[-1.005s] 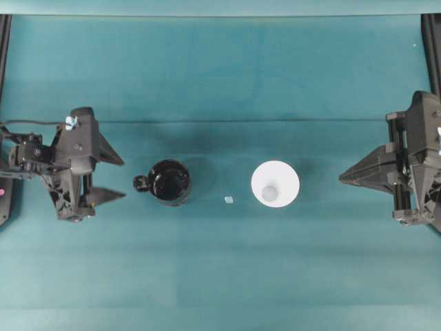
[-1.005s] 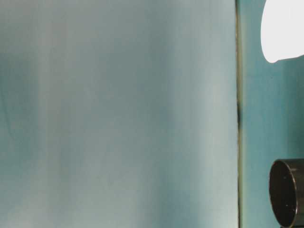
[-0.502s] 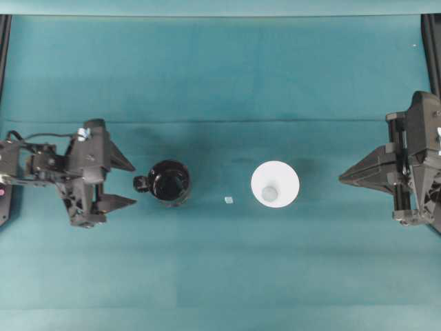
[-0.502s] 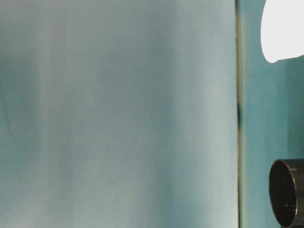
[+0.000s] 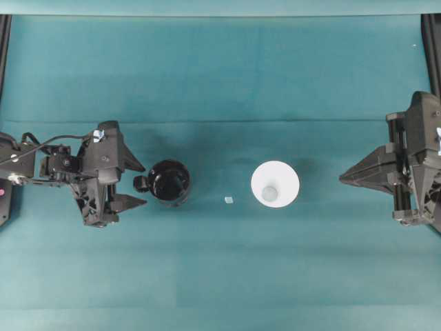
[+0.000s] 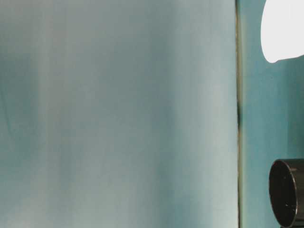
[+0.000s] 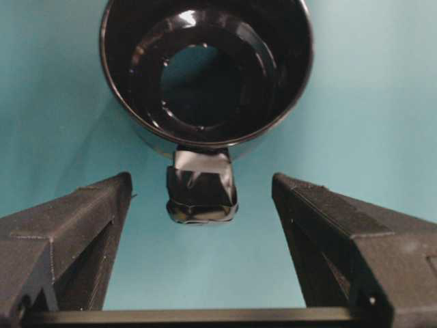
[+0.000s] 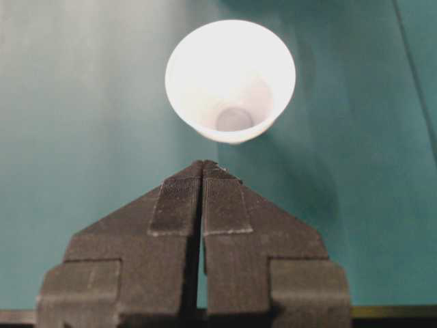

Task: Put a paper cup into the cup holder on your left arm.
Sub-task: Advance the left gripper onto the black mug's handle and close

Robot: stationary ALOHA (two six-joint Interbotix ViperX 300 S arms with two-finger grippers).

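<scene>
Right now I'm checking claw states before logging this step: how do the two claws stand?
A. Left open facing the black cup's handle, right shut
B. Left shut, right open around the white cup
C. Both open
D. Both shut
A: the left claw stands wide open with the cup holder and its handle just ahead, while the right claw is pressed shut, short of the paper cup.
</scene>
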